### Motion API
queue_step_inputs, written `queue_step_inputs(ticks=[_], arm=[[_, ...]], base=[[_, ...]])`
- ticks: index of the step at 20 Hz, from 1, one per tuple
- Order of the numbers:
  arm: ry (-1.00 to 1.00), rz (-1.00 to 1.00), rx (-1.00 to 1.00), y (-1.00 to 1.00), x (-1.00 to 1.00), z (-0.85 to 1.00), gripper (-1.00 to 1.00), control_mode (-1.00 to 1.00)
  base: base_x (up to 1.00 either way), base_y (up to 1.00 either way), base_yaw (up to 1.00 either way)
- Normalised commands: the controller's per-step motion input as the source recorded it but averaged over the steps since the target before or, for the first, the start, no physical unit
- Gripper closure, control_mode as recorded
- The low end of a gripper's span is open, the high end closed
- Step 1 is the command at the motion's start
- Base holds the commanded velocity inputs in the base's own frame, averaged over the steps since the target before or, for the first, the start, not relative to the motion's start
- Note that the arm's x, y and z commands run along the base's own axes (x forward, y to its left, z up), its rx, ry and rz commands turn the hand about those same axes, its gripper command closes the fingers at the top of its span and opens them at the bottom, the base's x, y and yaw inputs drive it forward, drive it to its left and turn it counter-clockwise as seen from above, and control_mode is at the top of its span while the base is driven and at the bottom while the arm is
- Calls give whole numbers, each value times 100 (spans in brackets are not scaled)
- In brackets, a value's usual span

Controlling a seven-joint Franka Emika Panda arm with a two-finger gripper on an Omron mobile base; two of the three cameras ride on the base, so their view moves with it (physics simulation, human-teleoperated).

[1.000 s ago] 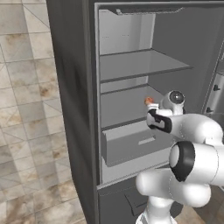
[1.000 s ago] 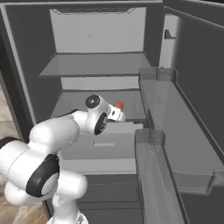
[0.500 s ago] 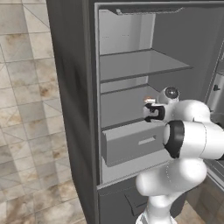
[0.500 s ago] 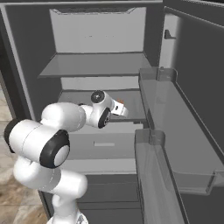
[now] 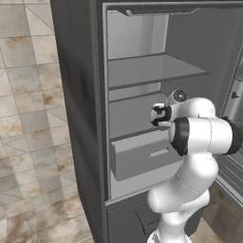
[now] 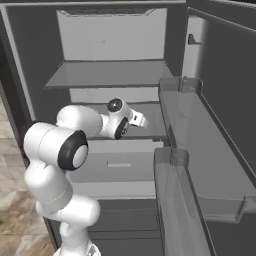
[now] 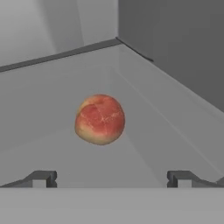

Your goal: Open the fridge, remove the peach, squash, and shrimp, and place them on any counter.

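The fridge [image 5: 76, 95] stands open, its pale grey shelves and drawer [image 5: 142, 159] in plain sight. The arm reaches in over the drawer to the middle shelf, and the gripper [image 7: 112, 178] has its fingers spread wide apart with nothing between them. Just beyond the tips sits the peach [image 7: 100, 119], a small round ball, mottled red with a tan-yellow underside, resting on the shelf floor near the far right corner

Mottled red-yellow peach [image 7: 100, 119] skin looks matt; fridge [image 5: 137, 71] shelves smooth, pale grey.
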Motion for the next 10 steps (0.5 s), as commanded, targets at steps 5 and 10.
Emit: queue_step_inputs(ticks=[5,10], arm=[[0,0,0,-1,36,-21,-100,-100],[0,0,0,0,39,-35,-100,-100]], base=[[0,0,0],[0,0,0]])
